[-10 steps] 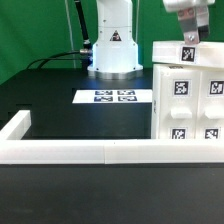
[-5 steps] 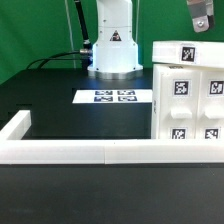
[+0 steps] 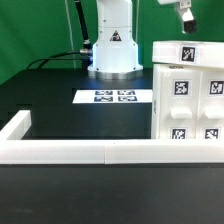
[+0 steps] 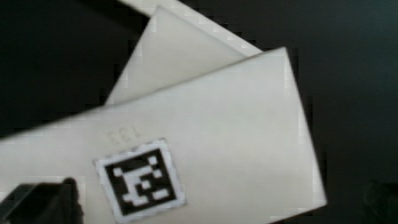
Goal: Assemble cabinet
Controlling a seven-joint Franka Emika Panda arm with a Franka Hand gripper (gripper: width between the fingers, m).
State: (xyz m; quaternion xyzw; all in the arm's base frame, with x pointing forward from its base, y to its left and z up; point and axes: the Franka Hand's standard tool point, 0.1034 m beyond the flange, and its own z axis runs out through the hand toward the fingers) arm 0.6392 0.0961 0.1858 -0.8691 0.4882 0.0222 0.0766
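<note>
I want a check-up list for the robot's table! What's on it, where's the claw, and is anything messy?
Surface: black table, with a low white border wall along its front and the exterior view's left.
Job's things: the white cabinet stands at the exterior view's right, with tags on its front and top; the wrist view looks down on its tagged top.
Clutter: nothing seen.
Marker board: the marker board lies flat near the robot base.
Claw: the claw hangs above the cabinet, apart from it, holding nothing; it is fully open.
Cables: black cables run beside the base.
Surroundings: green backdrop.
</note>
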